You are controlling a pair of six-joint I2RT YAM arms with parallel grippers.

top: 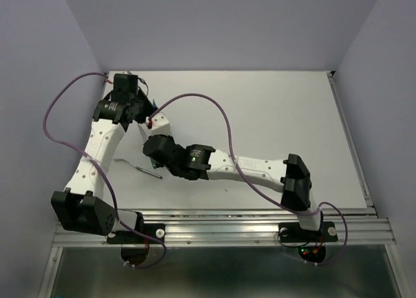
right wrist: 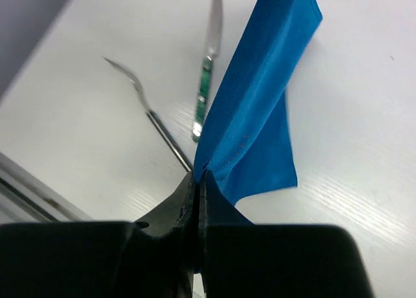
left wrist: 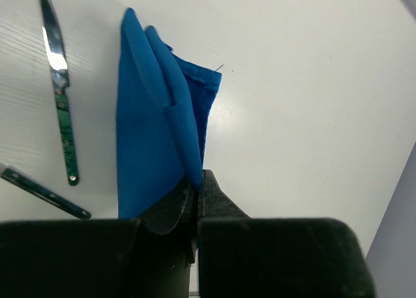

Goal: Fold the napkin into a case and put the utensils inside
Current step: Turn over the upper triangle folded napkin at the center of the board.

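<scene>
The left jaws and the right jaws are each clamped tight on an end of the folded blue napkin (left wrist: 149, 129), holding it stretched between them over the white surface (left wrist: 312, 116), while the 2 utensils, a green-handled knife (left wrist: 60, 97) and a fork (right wrist: 153, 116), lie on the surface just beside it.

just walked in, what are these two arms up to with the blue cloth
The left arm and the right arm each have their jaws shut on the blue napkin, pinching its layered folds above the white table. The folding is underway, not finished. A green-handled knife and a fork lie bare on the table beside the cloth, not yet tucked into it.
</scene>
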